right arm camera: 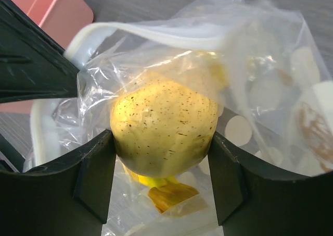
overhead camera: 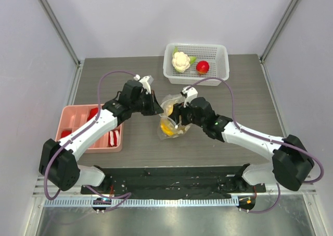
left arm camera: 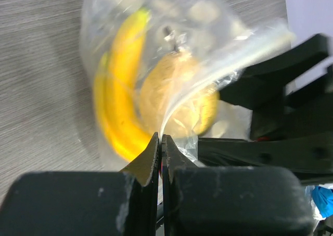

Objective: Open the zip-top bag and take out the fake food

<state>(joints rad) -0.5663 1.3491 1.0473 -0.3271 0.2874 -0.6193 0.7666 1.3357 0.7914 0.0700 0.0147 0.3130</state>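
Status: zip-top bag (overhead camera: 169, 125) is held up between the two arms, well apart from the white basket (overhead camera: 222, 52); its mouth stands open, with the white zip strip (right arm camera: 156, 33) arched up and over in the right wrist view

Left gripper (left arm camera: 160, 141): clenched, jaws pressed together on a fold of the bag's edge by the mouth, holding that side up

Right gripper (right arm camera: 161, 139): set at the open mouth; fingers stand either side of the yellow-orange round fruit (right arm camera: 164, 116), close against its flanks; cannot tell whether they bear on it or only bracket it

Progress, as judged:
- opening step looks done; the mouth is wide enough to admit the fingers
- two pieces are outside the bag, both in the basket: cauliflower (overhead camera: 181, 62) and red round fruit (overhead camera: 203, 66)
- two pieces remain inside: the yellow-orange fruit and the banana bunch (left arm camera: 122, 85), the banana lying beside and partly under the fruit
- roughly half of the removal is left; the round fruit appears to be the piece in hand, the banana after it

Writing: none readable in any view; the bag carries only rows of pale round dots; the fruit shows brown speckles, no label; no brand can be made out on the basket, the pink tray (overhead camera: 78, 115) or the arms
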